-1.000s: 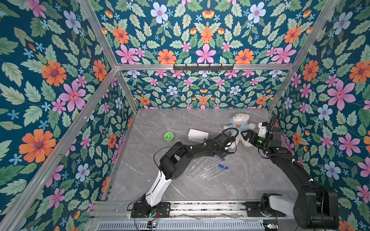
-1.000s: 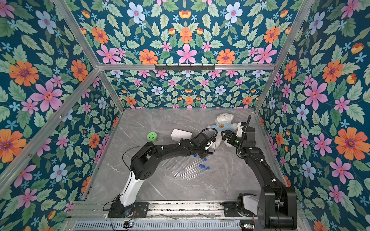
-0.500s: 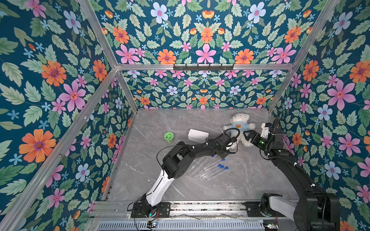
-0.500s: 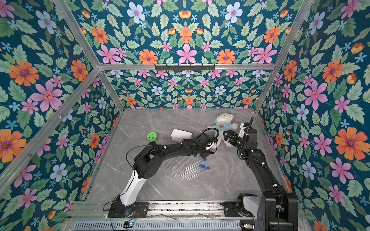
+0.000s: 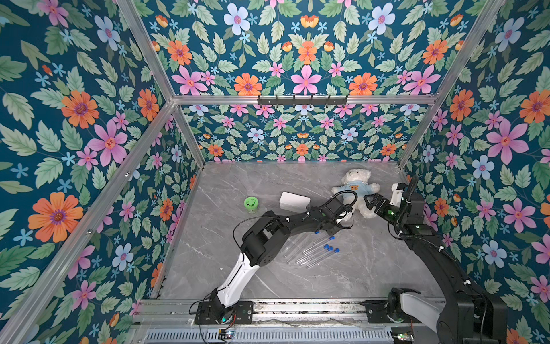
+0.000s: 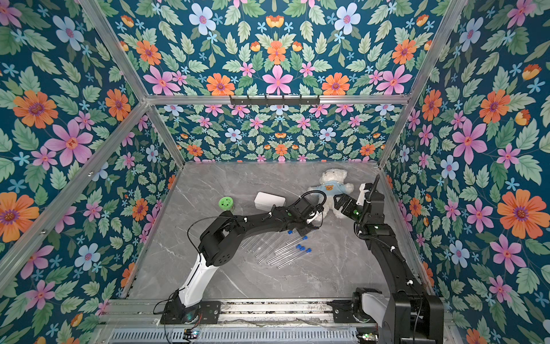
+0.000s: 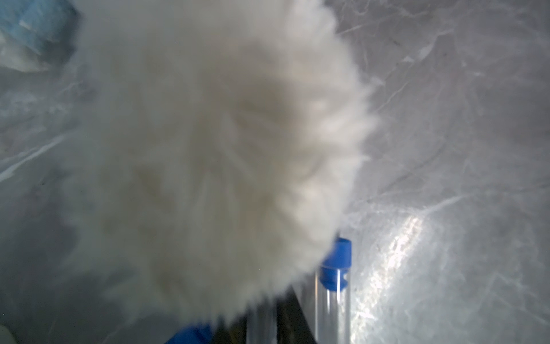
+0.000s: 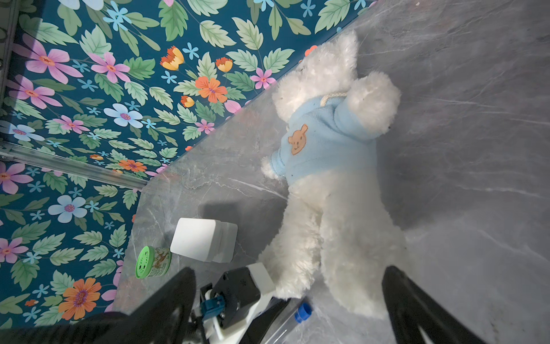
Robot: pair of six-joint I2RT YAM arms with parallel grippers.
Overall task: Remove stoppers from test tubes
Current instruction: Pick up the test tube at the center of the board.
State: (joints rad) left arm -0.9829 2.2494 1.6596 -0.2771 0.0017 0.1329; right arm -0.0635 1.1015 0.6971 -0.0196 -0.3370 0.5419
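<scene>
Several clear test tubes (image 5: 309, 253) (image 6: 279, 253) lie side by side on the marble table, some with blue stoppers (image 5: 327, 246) (image 6: 300, 247). My left gripper (image 5: 339, 227) (image 6: 309, 227) is low at the far end of that row, pressed against the bear's leg. It is shut, with a blurred clear tube (image 7: 262, 321) between its dark fingers. A stoppered tube (image 7: 334, 297) (image 8: 303, 312) runs right beside one finger (image 8: 268, 318). My right gripper (image 5: 373, 204) (image 8: 288, 269) hangs open by the bear's other side, with nothing between its fingers.
A white teddy bear (image 5: 355, 187) (image 8: 327, 143) in a blue shirt lies at the back right; its fur (image 7: 208, 134) fills the left wrist view. A white box (image 5: 294, 200) (image 8: 202, 238) and a green-lidded jar (image 5: 251, 204) (image 8: 151, 262) stand behind the left arm.
The left gripper has closed at the end of the tube row. The right arm has shifted slightly to the right and stays open.
</scene>
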